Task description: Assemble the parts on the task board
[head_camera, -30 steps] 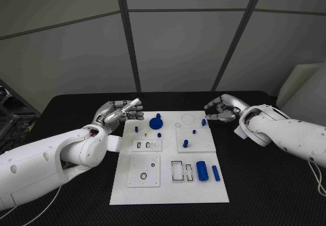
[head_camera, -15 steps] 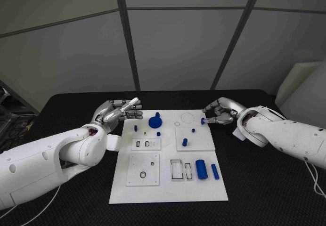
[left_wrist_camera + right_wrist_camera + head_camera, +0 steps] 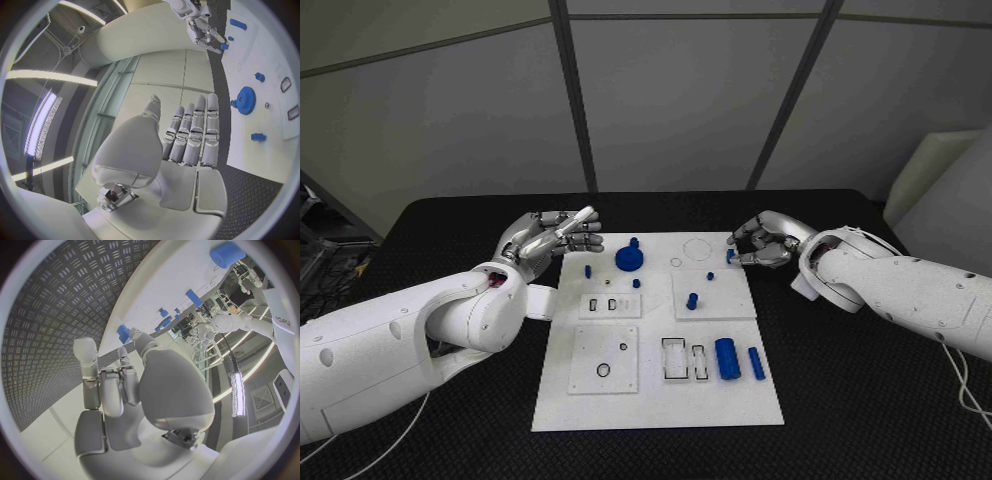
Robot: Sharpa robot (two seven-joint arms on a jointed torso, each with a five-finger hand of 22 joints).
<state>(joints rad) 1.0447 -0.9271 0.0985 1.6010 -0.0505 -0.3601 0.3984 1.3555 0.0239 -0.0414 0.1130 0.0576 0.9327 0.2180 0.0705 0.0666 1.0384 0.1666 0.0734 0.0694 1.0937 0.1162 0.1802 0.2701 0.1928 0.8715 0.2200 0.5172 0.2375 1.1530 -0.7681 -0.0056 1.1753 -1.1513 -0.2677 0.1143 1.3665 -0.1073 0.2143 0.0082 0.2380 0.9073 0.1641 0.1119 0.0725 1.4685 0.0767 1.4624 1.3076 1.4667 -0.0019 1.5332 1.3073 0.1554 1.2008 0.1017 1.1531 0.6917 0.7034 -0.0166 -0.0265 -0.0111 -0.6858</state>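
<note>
Black textured table carries the white rectangular task board at its centre in the head view. Small blue parts lie on the board: a blue gear near the far edge, a blue cylinder nearer the robot. At the board's far right edge, the right hand reaches around a short blue peg. Beside the far left corner, the left hand is raised with fingers extended together, holding nothing.

Left wrist view: the left hand's fingers lie straight, side by side, with the gear beyond.

Right wrist view: a fingertip touches the peg above the board.
</note>
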